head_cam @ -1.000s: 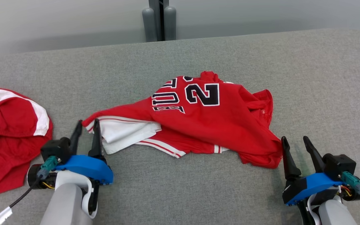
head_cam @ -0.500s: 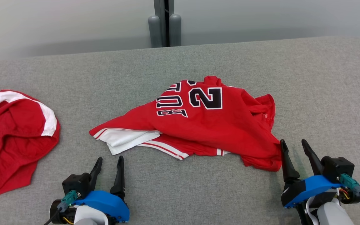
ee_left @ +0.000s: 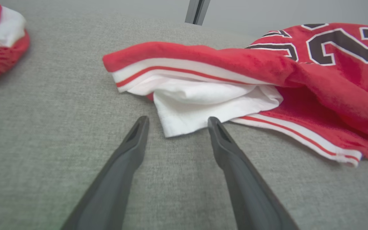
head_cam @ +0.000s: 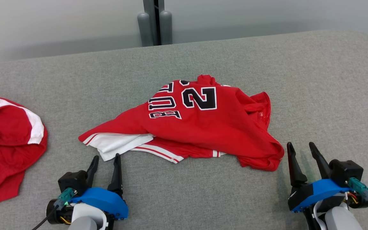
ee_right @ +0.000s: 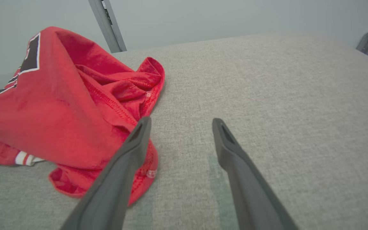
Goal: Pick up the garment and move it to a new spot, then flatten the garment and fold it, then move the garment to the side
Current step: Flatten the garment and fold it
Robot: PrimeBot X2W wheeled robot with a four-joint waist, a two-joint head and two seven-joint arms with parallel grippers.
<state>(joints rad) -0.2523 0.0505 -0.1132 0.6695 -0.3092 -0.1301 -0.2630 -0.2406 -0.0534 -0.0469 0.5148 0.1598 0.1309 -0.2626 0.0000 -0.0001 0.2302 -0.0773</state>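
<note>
The garment (head_cam: pixel 203 127) is a red jersey with black-and-white lettering and white trim, lying crumpled in the middle of the grey padded table (head_cam: pixel 315 80). My left gripper (head_cam: pixel 106 158) stands open just in front of its white corner (ee_left: pixel 187 111), apart from the cloth, nothing between the fingers. Open as well, my right gripper (head_cam: pixel 300 147) sits just right of the jersey's lower right hem (ee_right: pixel 75 127), holding nothing. The right wrist view has the left finger (ee_right: pixel 129 150) in front of the hem's edge.
A second red garment with a white stripe (head_cam: pixel 8 140) lies heaped at the table's left edge. Grey posts (head_cam: pixel 153 24) stand behind the table's far edge. Bare grey surface stretches to the right and behind the jersey.
My left gripper let go of the jersey's white corner, opened and drew back toward me. The jersey's left end settled on the table. The right gripper stayed put; the camera shifted slightly.
</note>
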